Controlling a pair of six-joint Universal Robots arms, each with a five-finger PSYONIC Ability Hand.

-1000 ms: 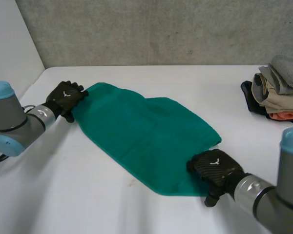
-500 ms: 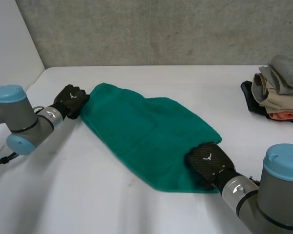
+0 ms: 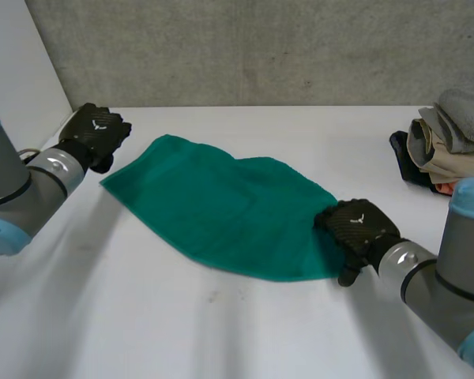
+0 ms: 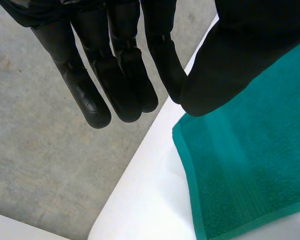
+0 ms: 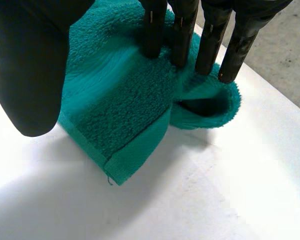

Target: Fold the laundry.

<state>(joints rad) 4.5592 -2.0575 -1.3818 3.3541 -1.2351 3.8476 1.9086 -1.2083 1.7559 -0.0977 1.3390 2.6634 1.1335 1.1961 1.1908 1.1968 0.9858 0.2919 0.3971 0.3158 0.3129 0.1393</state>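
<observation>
Green towel [image 3: 221, 209] spread flat mid-frame on white surface [image 3: 221, 332], long axis running from upper left to lower right. Left hand [image 3: 96, 134] at upper left of frame, off the towel, near its left corner, not touching. In left wrist view, left hand [image 4: 115, 60] open, fingers [image 4: 90, 95] straight and together, nothing held; towel corner [image 4: 250, 165] lying flat on the surface beyond the thumb. Right hand [image 3: 355, 227] at lower right of frame, on the towel's right corner. In right wrist view, right hand [image 5: 30, 60] open, straight fingers [image 5: 182, 30] pressing tips down into the towel [image 5: 125, 115], cloth doubled over and bunched under them, thumb held apart to the side. Pile of folded clothes [image 3: 450, 142] at right edge of frame, well apart from the towel.
</observation>
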